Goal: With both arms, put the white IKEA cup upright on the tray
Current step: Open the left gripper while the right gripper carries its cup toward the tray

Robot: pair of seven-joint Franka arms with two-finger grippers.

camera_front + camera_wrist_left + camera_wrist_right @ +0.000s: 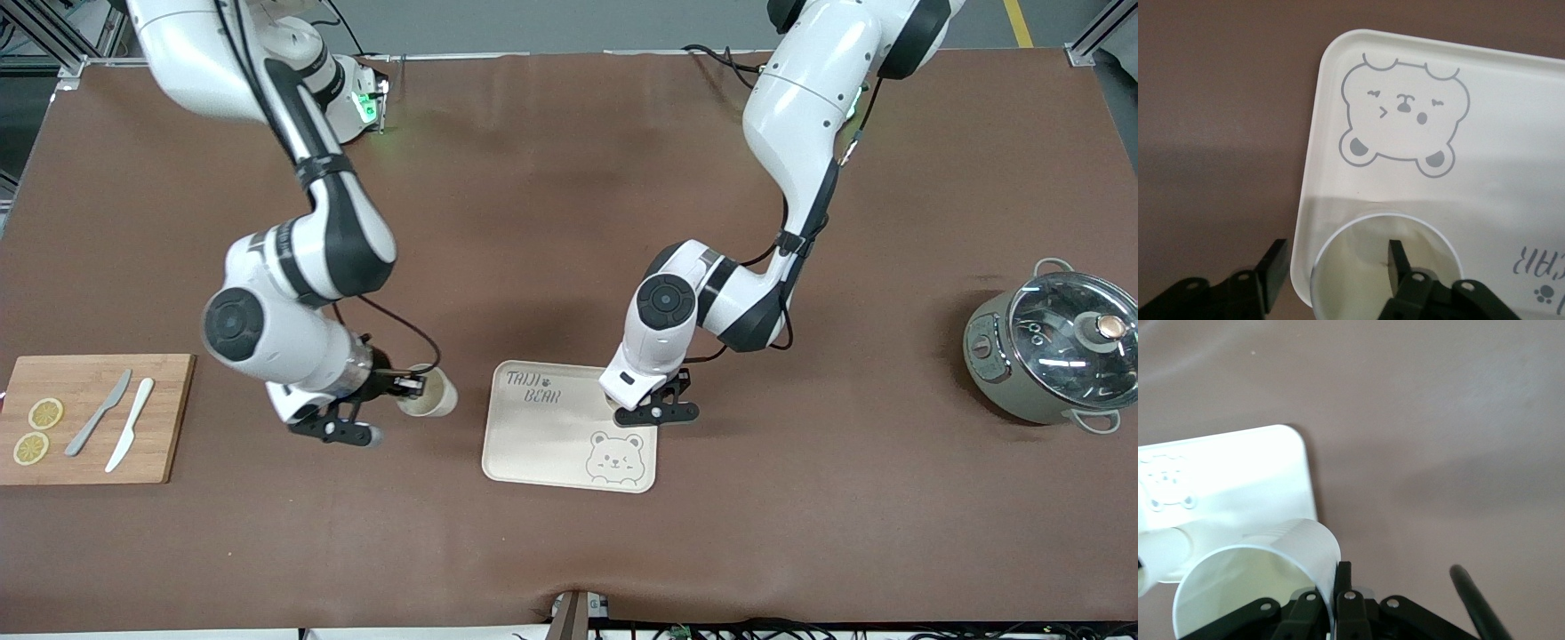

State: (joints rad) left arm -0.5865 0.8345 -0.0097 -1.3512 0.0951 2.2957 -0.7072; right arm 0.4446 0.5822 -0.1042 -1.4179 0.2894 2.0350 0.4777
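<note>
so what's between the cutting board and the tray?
In the front view, the right end effector, shut on a white cup, over the brown table between cutting board and tray. Nothing else there.

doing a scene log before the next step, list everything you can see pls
tray: 1, cream with grey bear drawing, mid-table
cup on tray: 1, white, upright at the tray's corner
held cup: 1, white, tilted, over the table beside the tray
cutting board: 1, wood, right arm's end of the table
lemon slices: 2, yellow, on the board
knives: 2, one grey, one white, on the board
pot: 1, grey-green with glass lid, left arm's end
table: 1, brown
left gripper: black, open, one finger inside the cup on tray
right gripper: black, pinching the held cup's rim
</note>
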